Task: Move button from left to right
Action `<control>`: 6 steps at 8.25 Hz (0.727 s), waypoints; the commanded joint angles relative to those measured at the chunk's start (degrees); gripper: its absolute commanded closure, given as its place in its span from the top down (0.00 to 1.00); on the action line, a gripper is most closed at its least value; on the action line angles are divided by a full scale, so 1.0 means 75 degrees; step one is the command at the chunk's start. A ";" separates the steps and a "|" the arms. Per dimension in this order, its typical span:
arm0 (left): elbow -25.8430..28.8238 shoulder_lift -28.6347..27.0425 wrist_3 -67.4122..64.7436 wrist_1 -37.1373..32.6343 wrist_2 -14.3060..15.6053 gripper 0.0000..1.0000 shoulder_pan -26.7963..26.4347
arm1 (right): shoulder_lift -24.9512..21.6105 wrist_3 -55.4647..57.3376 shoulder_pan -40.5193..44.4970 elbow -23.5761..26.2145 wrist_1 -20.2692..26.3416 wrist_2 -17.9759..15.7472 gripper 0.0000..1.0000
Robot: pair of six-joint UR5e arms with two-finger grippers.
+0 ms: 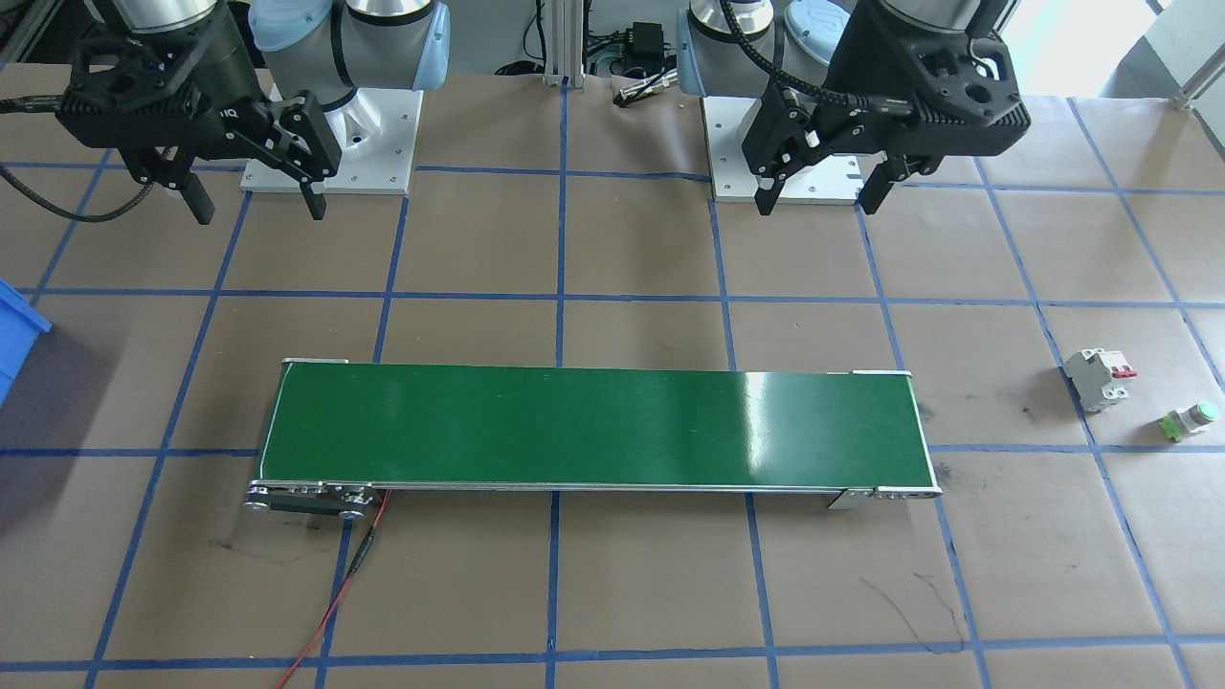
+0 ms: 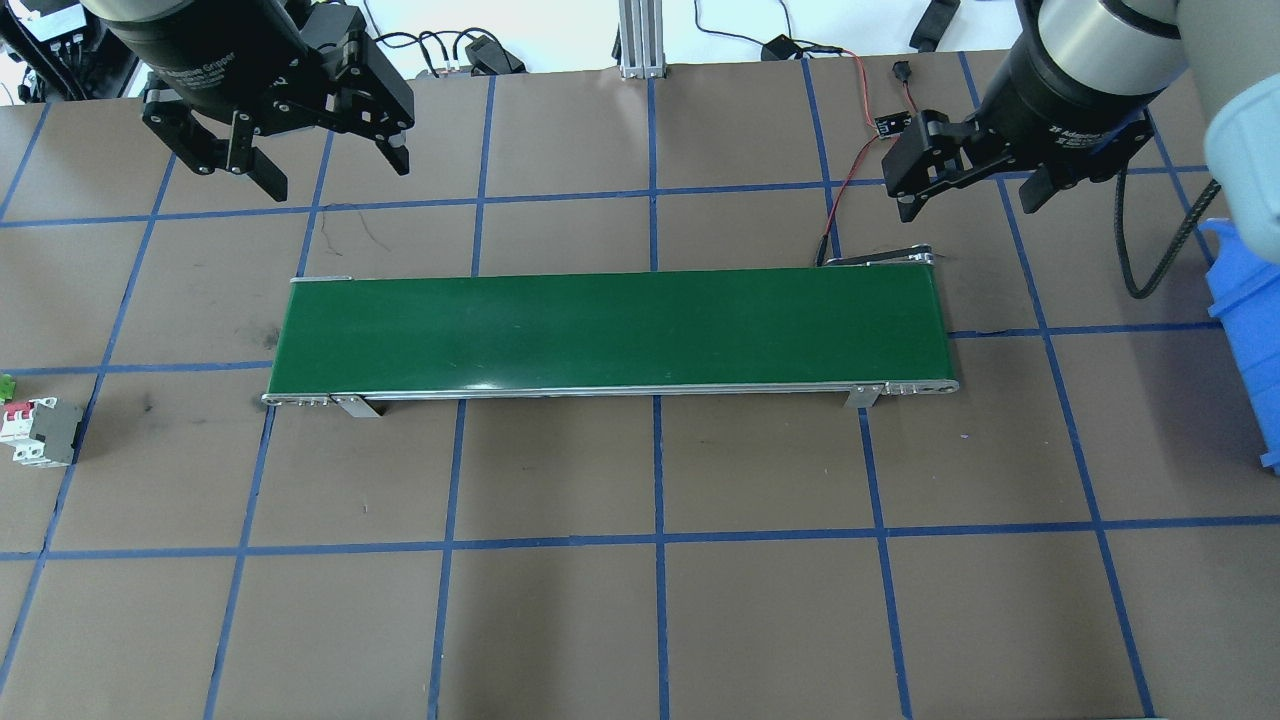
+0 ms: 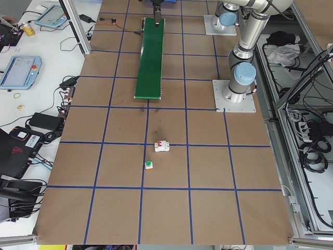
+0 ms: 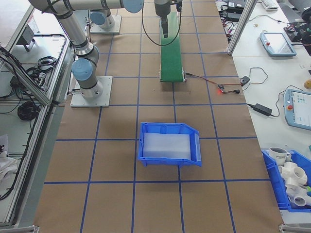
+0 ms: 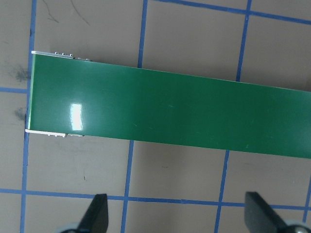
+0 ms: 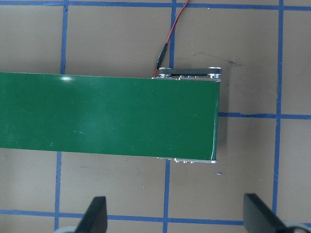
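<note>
Fingers (image 1: 873, 191) of the left gripper (image 1: 823, 196) spread wide, pinching nothing, hanging above the brown counter (image 1: 632, 593) behind the long green conveyor belt (image 1: 593, 426). Fingers (image 1: 312, 196) of the right gripper (image 1: 256, 206) likewise spread and bare. One small green-capped push button on a white base (image 1: 1190, 421) lying on the counter's left end, just beside one white circuit breaker with red levers (image 1: 1099, 377), well apart from the belt. One blue plastic bin (image 4: 170, 144) past the belt's right end.
</note>
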 commanded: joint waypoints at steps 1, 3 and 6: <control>-0.0064 0.0223 0.0038 0.0087 0.0096 1.00 0.0122 | 0.0000 0.0000 0.0000 -0.0006 0.0000 0.0000 1.00; -0.0100 0.0318 0.0096 -0.0100 0.0967 1.00 0.0157 | 0.0000 0.0000 0.0000 0.0006 0.0000 0.0000 1.00; -0.0006 0.0330 0.1054 -0.0219 0.1127 1.00 0.1080 | 0.0000 0.0000 0.0000 -0.0005 0.0000 0.0000 1.00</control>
